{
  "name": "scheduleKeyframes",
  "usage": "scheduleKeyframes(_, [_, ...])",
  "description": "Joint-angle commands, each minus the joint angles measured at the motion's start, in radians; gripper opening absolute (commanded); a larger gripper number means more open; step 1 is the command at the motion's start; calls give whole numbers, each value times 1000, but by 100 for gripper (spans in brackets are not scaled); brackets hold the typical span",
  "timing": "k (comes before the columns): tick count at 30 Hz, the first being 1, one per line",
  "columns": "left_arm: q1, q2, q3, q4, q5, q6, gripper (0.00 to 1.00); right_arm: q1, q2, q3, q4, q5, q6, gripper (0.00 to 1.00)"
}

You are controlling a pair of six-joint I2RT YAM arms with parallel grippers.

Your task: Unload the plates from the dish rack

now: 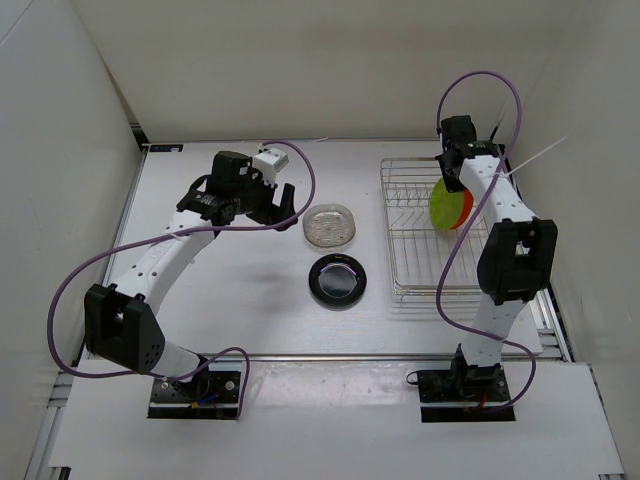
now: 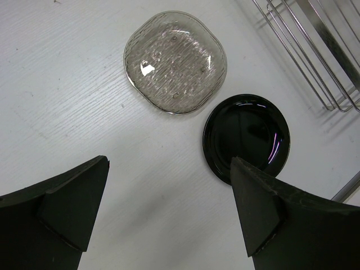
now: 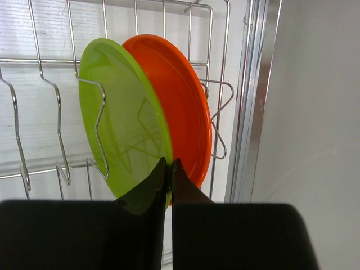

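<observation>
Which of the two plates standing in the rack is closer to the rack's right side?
The orange plate: it stands between the lime green plate and the dish rack's right side.

- A robotics lab test cell: plain white panels (image 1: 300,70) box in a white table (image 1: 240,320) on three sides.
- Left arm (image 1: 160,260) and right arm (image 1: 505,250) bolted at its near edge, purple cable (image 1: 480,74) looping loose.
</observation>
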State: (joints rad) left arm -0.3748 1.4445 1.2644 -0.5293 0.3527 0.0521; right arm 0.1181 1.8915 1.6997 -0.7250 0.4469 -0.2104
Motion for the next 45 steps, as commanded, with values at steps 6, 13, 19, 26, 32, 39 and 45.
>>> scheduleKeyframes(6, [5, -49, 10, 17, 15, -3, 100, 15, -46, 89, -31, 26, 32, 0])
scheduleKeyframes(13, [5, -39, 10, 17, 15, -12, 100, 54, -92, 129, -60, 84, 20, 0])
scheduleKeyframes(19, [5, -13, 52, -5, 15, -21, 100, 86, -161, 150, -80, 150, -12, 0])
scheduleKeyframes(26, [5, 17, 86, -5, 37, -31, 100, 97, -264, 132, -71, 173, -30, 0])
scheduleKeyframes(32, [5, 71, 173, -28, 274, -60, 100, 106, -345, 43, -60, 3, -9, 0])
scheduleKeyframes(39, [-36, 192, 305, -57, 407, -87, 100, 106, -407, -41, -180, -678, -32, 0])
scheduleKeyframes(45, [-98, 263, 352, -66, 417, -96, 100, 106, -416, -20, -244, -982, -41, 0])
